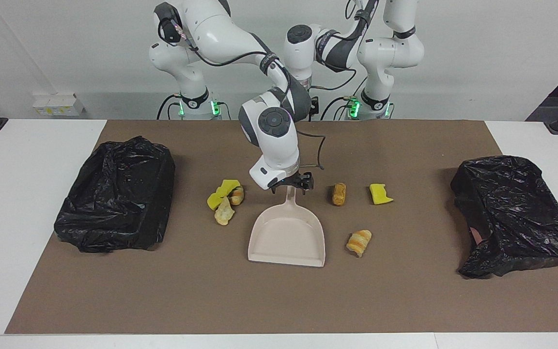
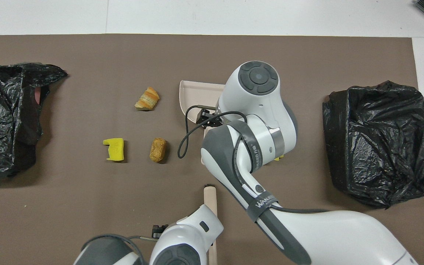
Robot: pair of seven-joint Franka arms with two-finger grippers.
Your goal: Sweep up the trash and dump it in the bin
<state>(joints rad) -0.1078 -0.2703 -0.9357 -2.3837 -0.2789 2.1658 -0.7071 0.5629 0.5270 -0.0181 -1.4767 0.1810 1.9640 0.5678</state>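
R hand [image 1: 289, 185] sits w/ fingers apart over the dustpan [image 1: 286, 237] handle, not clamped yet. A skewed close could spin the pan into the trash pile [image 1: 224, 198] beside it. Other trash [image 1: 339, 194] lies toward L arm's end, on tabletop [image 1: 405, 300]. L hand [image 1: 314, 103] is over the brush [image 2: 209, 195]; can't tell its fingers; it may clip R arm.

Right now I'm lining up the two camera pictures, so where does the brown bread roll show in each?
Facing view: the bread roll lies beside the dustpan handle, toward the left arm's end.
Overhead view: the same roll lies at mid-height, beside the dustpan's handle.
Shared landmark: the yellow sponge chunk beside it.
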